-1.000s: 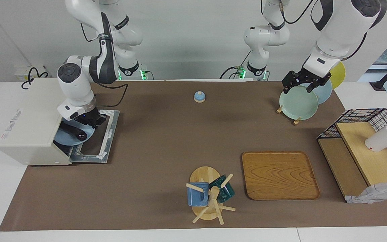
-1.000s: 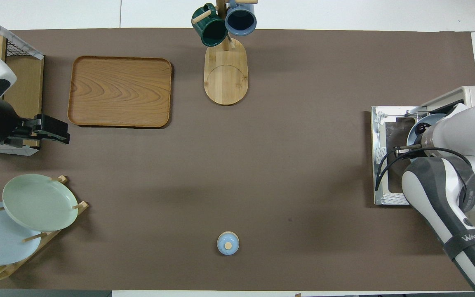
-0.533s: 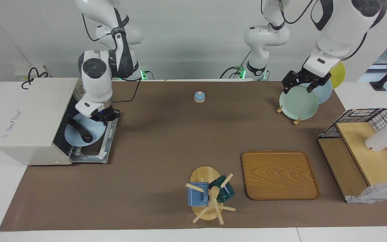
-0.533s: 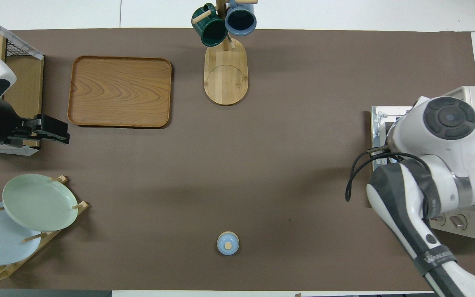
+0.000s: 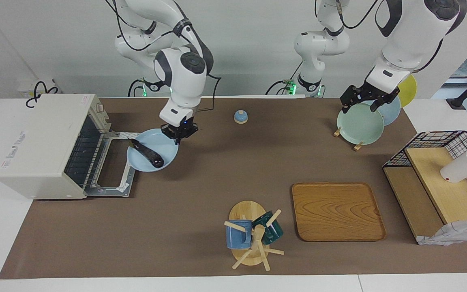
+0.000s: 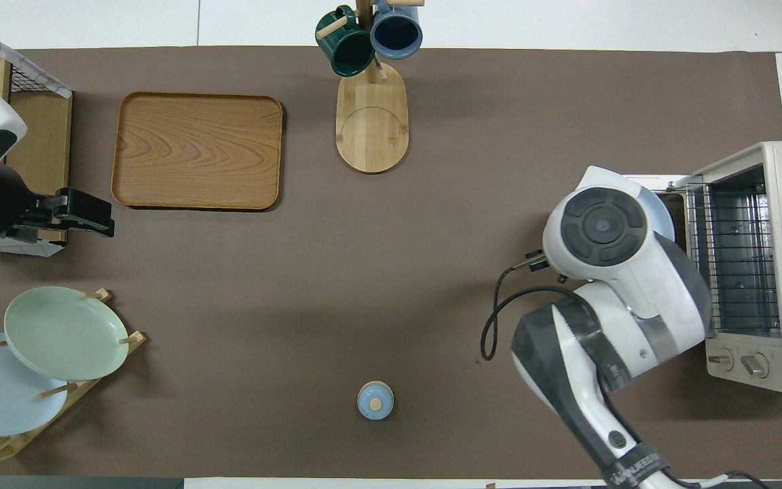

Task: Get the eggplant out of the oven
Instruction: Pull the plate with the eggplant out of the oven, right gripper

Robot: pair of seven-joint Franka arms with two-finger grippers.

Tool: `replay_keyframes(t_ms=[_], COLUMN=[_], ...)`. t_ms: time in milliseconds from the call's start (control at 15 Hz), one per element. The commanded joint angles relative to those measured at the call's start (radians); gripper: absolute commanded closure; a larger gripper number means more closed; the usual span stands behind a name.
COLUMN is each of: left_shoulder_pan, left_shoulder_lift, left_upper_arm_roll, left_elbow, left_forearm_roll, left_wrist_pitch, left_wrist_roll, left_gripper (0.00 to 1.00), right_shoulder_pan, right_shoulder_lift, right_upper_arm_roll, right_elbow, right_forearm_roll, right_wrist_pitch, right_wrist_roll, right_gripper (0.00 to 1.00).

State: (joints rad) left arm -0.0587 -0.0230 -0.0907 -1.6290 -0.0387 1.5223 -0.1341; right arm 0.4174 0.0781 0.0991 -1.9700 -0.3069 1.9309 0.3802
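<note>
From overhead the right arm is hiding most of the plate (image 5: 161,146). The right gripper (image 5: 179,133) is clamping the plate's rim, the eggplant (image 5: 147,153) lying on it, outside the oven (image 5: 43,142), over the door's edge. The left gripper (image 5: 364,98) is waiting over the plate rack, fingers spread.

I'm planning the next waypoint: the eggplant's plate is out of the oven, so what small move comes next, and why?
Probably lower it onto the mat. The right gripper grips the rim of the blue plate carrying the eggplant, just past the oven and its open door. The left gripper waits over the plate rack.
</note>
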Motion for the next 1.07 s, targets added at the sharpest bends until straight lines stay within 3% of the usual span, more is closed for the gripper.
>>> replay_keyframes(t_ms=[0,133,200,533,1000], left_shoulder_pan=[0.01,0.01,0.01,0.01,0.01], left_shoulder_lift=[-0.008,-0.008,-0.008,-0.006,-0.006], left_upper_arm_roll=[-0.004,-0.004,-0.004,-0.004,-0.004], left_elbow=[0.003,0.003,0.003,0.003,-0.006], left_forearm_roll=[0.01,0.01,0.01,0.01,0.01], left_wrist_pitch=[-0.004,0.001,0.007,0.027,0.059], left_wrist_roll=[-0.01,-0.012,-0.013,-0.01,-0.006], left_gripper=[0.0,0.0,0.0,0.0,0.0], right_shoulder_pan=[0.124,0.194,0.202,0.242,0.331], right_shoulder_lift=[0.234,0.395,0.425,0.443,0.5], right_upper_arm_roll=[-0.001,-0.001,-0.001,0.008,0.007], right_elbow=[0.321,0.535,0.566,0.568,0.513], right_forearm_roll=[-0.011,-0.002,0.021,0.121,0.109], right_wrist_pitch=[-0.157,-0.23,-0.227,-0.092,0.06], right_wrist_roll=[0.149,0.238,0.256,0.281,0.358], right_gripper=[1.0,1.0,1.0,1.0,1.0])
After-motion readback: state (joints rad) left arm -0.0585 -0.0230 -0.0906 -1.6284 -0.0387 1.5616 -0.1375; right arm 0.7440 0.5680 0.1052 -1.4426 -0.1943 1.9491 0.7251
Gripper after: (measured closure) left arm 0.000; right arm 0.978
